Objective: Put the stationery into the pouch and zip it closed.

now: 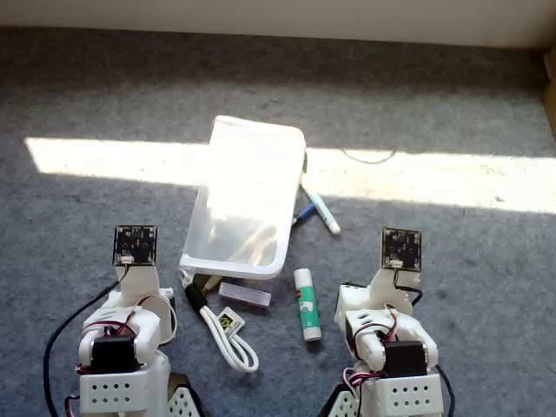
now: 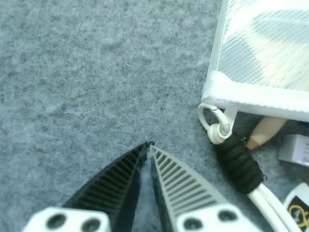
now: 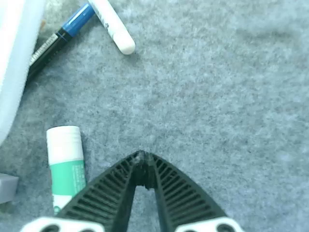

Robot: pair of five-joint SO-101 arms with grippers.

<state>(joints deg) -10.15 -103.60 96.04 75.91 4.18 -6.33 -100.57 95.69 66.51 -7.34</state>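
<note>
Left gripper (image 2: 148,145) and right gripper (image 3: 142,154) both closed, empty; pouch (image 1: 248,195) lies ahead between them, limp and likely slippery, best pinched at its stiffer zip edge; glue stick (image 1: 306,304) beside the right gripper looks light, rigid, prone to rolling, best gripped mid-body.

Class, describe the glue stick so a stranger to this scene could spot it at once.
Find the translucent white pouch in the middle of the grey surface. Off its near right corner lies the glue stick. It is a stubby white tube with a green label, unlike the slim pens beyond.
</note>
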